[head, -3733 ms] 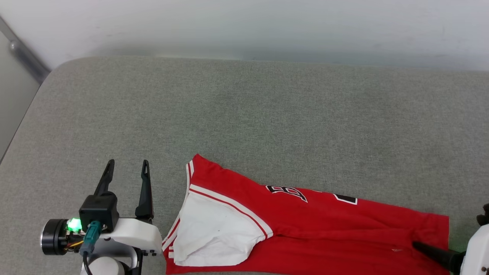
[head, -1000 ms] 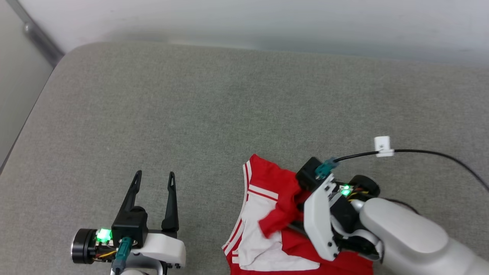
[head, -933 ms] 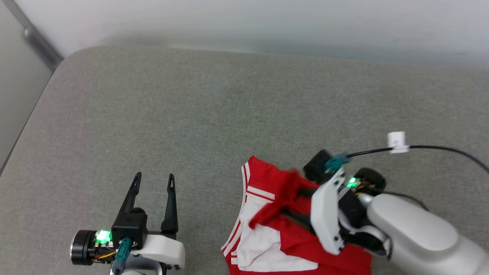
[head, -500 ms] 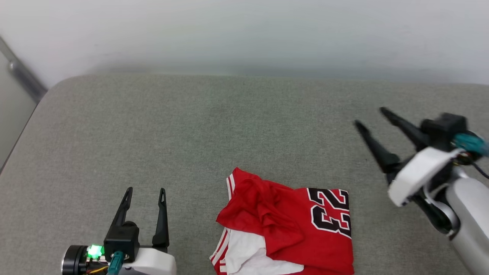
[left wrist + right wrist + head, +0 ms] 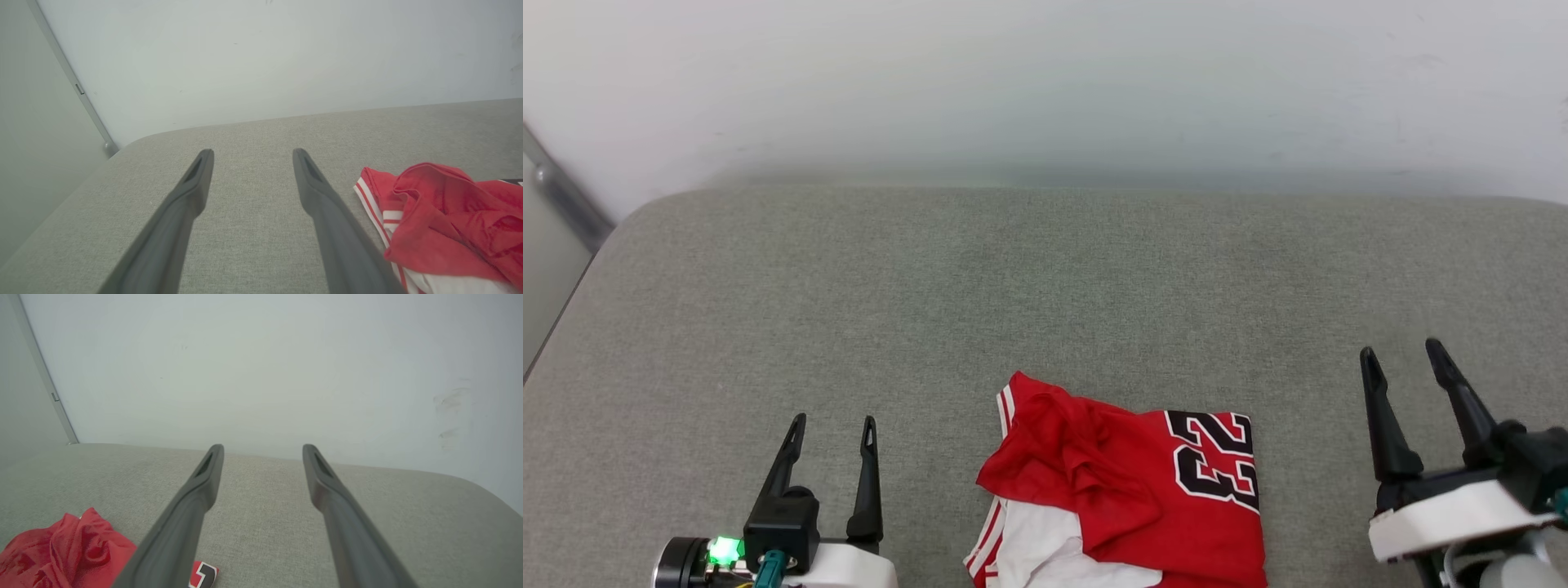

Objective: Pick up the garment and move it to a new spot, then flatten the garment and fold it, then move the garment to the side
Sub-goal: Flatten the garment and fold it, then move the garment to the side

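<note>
Head view: the garment (image 5: 1127,498) is lying loosely folded on the grey bench (image 5: 931,286) between the left claw (image 5: 834,420) and the right claw (image 5: 1400,348), both standing spread, touching no cloth.

Left gripper (image 5: 834,421) and right gripper (image 5: 1401,353) are in the air at either side, fingers spread, pointing forward.

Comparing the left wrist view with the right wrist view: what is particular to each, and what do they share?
Particular to the left wrist view: the garment's striped trim and white sleeve, beside the left gripper, jaws open. Particular to the right wrist view: wall smudges, the rounded right end of the cushion, and the right gripper, jaws open. Shared: crumpled red garment, grey cushion, pale wall, metal strip.
</note>
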Controlling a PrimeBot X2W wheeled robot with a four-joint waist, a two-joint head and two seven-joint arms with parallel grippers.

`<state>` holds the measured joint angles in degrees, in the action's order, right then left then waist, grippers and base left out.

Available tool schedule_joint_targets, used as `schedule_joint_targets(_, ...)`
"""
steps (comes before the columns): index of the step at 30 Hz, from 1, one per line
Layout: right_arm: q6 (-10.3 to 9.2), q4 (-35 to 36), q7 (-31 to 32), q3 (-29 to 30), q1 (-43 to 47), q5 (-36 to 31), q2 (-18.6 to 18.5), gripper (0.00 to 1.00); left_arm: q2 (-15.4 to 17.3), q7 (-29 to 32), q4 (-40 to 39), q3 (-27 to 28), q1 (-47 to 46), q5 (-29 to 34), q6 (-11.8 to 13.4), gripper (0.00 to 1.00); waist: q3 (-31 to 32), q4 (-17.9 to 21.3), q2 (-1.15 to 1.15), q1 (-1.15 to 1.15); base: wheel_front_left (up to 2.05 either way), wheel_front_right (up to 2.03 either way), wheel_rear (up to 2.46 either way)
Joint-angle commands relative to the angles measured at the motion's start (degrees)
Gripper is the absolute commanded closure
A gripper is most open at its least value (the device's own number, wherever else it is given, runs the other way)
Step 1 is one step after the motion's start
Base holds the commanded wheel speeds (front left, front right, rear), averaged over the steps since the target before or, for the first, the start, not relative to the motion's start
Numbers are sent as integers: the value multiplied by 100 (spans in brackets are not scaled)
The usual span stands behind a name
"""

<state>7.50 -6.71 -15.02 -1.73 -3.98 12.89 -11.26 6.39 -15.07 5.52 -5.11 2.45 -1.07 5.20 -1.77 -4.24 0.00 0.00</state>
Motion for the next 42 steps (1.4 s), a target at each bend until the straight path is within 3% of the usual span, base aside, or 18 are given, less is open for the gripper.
schedule_joint_targets(1,-2,124,-15,78,169,-62,120,0,-4,-11,-23,14,65,46,0,0,12,4,0,0,0,0,0)
schedule_joint_targets(9,-2,535,-17,441,853,-303,593,0,-15,-11,-61,21,165,36,-11,0,88,-17,0,0,0,0,0)
schedule_joint_targets(21,-2,634,-17,657,992,-387,786,0,-26,-11,-59,13,219,39,-39,0,160,-75,0,0,0,0,0)
schedule_joint_targets(24,-2,718,-18,688,704,-401,636,0,-32,-11,-69,13,221,29,-38,0,155,-73,0,0,0,0,0)
schedule_joint_targets(29,-1,794,168,457,-77,-308,-54,0,-48,-11,-64,5,222,21,-40,0,114,-61,0,0,0,0,0)
schedule_joint_targets(33,-2,771,1250,-196,-796,184,-819,0,-57,-11,-72,-9,129,16,-42,0,26,-82,0,0,0,0,0)
schedule_joint_targets(38,-3,762,3571,-1119,-1449,1621,-1695,0,-73,-11,-84,-11,86,5,-49,0,-60,-106,0,0,0,0,0)
schedule_joint_targets(40,-3,720,4422,-1310,-1614,2240,-1923,0,-80,-11,-92,-15,54,10,-43,0,-109,-126,0,0,0,0,0)
schedule_joint_targets(41,-3,720,4422,-1310,-1614,2240,-1923,0,-80,-11,-92,-15,54,10,-43,0,-109,-126,0,0,0,0,0)
schedule_joint_targets(42,-3,685,4819,-1387,-1648,2538,-2011,0,-81,-11,-98,-18,50,11,-41,0,-138,-134,0,0,0,0,0)
